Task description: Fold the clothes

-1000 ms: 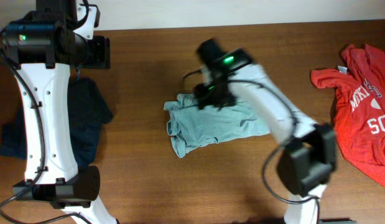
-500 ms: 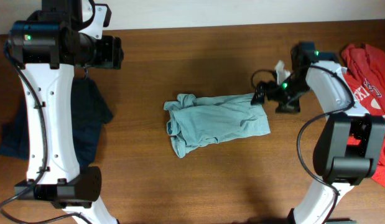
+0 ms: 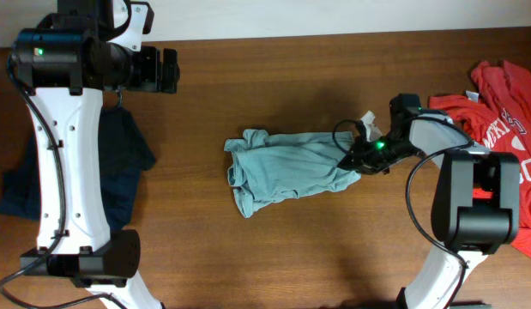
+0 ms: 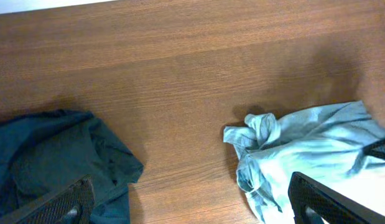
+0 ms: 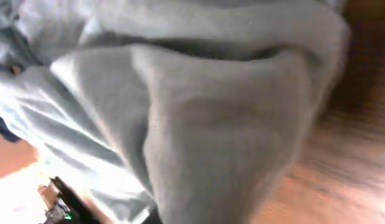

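Observation:
The clothes [image 3: 291, 167], a pale teal T-shirt, lie crumpled in the middle of the wooden table [image 3: 274, 77]. My right gripper [image 3: 355, 159] is down at the shirt's right edge and shut on the fabric there. In the right wrist view the clothes [image 5: 198, 124] fill the frame, blurred, and hide the fingers. My left gripper [image 3: 169, 70] hovers high at the back left, well away from the shirt. In the left wrist view the left gripper [image 4: 192, 202] stands wide open and holds nothing, with the clothes [image 4: 304, 149] at lower right.
A dark navy garment [image 3: 119, 163] lies under the left arm at the table's left side, seen again as the navy garment [image 4: 55, 152]. A red T-shirt with white lettering [image 3: 505, 129] lies at the far right. Bare wood runs between the garments.
My right arm left the shirt's top, swung out to the right, then came down on the shirt's right edge and shut. The left gripper opened wider and shifted slightly right.

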Robot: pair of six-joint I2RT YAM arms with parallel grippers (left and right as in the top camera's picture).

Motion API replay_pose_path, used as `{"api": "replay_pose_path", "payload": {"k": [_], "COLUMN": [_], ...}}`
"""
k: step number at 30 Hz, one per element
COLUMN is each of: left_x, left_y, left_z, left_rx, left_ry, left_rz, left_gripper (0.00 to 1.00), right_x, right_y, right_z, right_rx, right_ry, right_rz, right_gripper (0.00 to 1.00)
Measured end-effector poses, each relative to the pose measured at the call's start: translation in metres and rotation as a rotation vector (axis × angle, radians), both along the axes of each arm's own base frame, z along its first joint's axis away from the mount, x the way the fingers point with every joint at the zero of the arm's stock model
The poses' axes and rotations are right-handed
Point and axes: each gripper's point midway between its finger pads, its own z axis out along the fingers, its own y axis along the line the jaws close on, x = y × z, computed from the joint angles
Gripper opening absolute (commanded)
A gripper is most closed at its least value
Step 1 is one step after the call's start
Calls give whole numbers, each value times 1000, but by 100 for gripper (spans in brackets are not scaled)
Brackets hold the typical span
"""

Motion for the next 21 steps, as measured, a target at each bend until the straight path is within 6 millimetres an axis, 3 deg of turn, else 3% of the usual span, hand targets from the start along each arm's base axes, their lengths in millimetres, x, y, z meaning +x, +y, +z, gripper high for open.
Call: {"api": "replay_pose_path", "payload": {"k": [3, 6, 7, 10, 13, 15, 17, 21], "left_x": [0, 0, 0, 0, 0, -1, -1, -1], "left_y": [0, 0, 0, 0, 0, 0, 0, 0], "left_z": [0, 0, 0, 0, 0, 0, 0, 0], "left_rx": [0, 0, 0, 0, 0, 0, 0, 0], "left_ry": [1, 2, 2, 2, 2, 3, 3, 3], "left_rz": [0, 0, 0, 0, 0, 0, 0, 0], "left_gripper": [99, 99, 99, 99, 99, 99, 99, 99], "right_x": [1, 10, 15, 24, 25, 25, 24, 22], "right_y": [-41, -82, -99, -109, -92, -69, -17, 49], "right_z": [17, 49, 70, 99, 103, 102, 101, 98], "right_rx": [-151, -309, -381, -465, -503, -511, -513, -519], "right_ry": [48, 24, -8, -72, -90, -102, -146, -232], "right_rz": [-69, -129, -152, -160, -104, -39, 94, 254], "right_gripper": [4, 4, 4, 4, 6, 8, 9, 17]}}
